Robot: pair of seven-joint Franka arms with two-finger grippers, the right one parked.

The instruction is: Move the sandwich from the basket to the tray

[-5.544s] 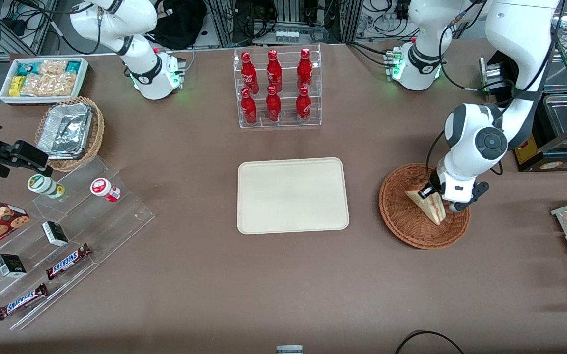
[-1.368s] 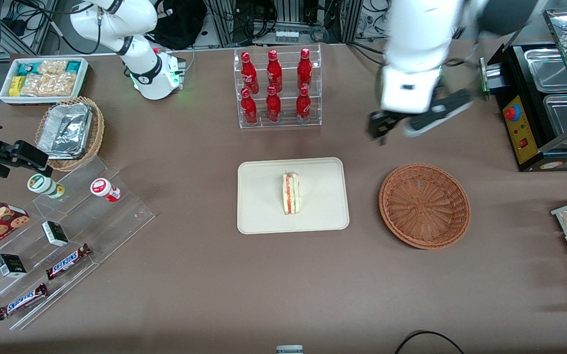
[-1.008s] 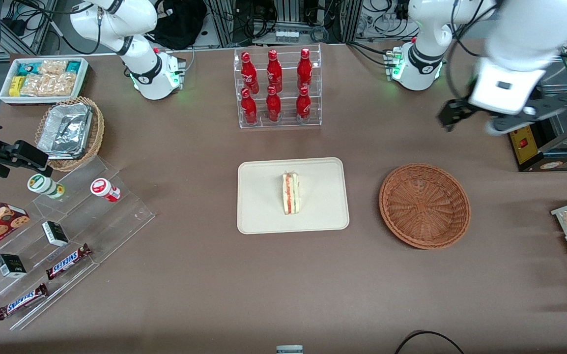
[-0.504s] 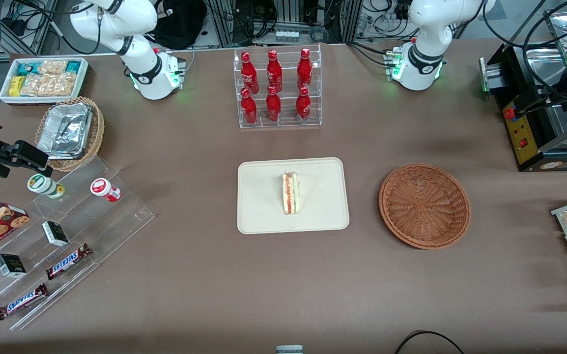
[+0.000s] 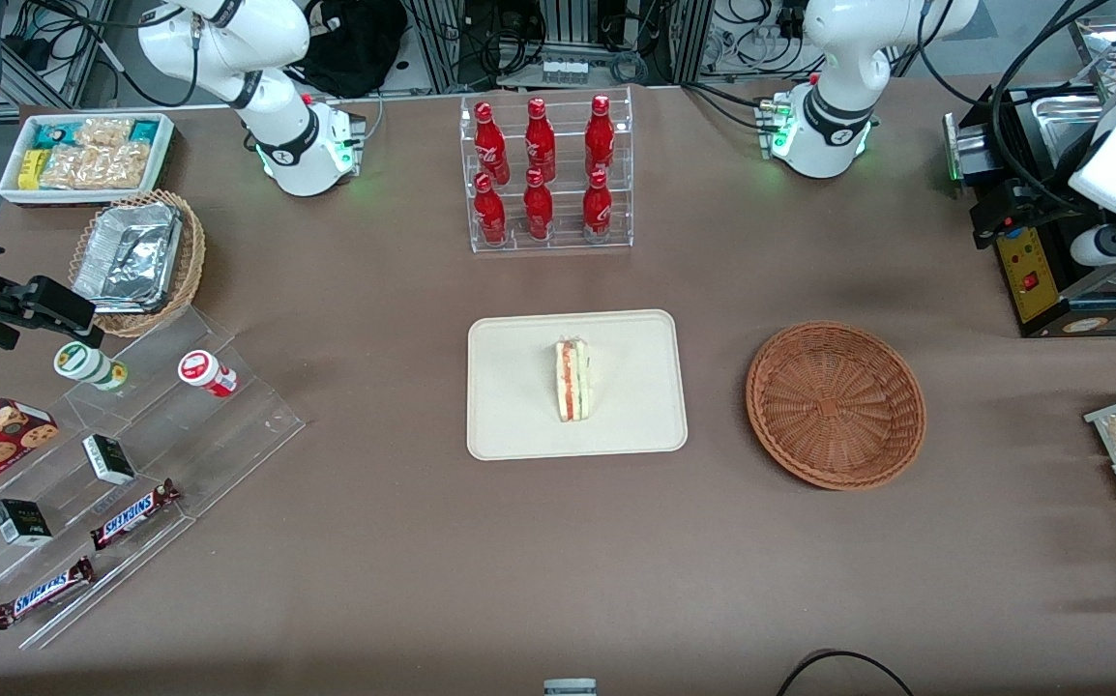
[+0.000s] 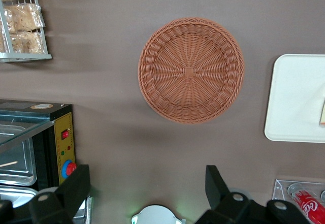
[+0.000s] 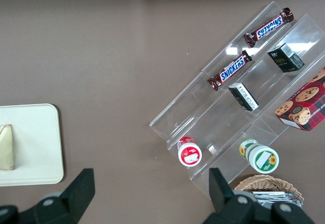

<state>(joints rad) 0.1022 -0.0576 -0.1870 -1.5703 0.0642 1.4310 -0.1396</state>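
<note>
From my station the job reads as done: the small triangular sandwich of pale bread with red and green filling point(image 5: 573, 380) lies on its own near the middle of the flat cream rectangular tray with rounded corners and a low rim point(image 5: 519, 425), filling edge turned up toward the camera, nothing touching it. The round, shallow, reddish-brown woven wicker basket point(image 5: 836, 403) sits beside the tray toward the working arm's end of the table, and I see only its bare weave radiating from a small square centre. My left arm's gripper point(image 6: 147, 186) hangs high above the table, well apart from both, near the black metal appliance with the yellow control panel point(image 5: 1027, 271); in the wrist view its two dark fingers point(image 6: 75, 188) stand spread wide with nothing between them, so it is released. I judge that nothing is left but to park the arm. The tray looks smooth and matt, the basket ribbed and stiff, the sandwich soft-edged, the brown table covering point(image 5: 423, 561) plain and even.
</note>
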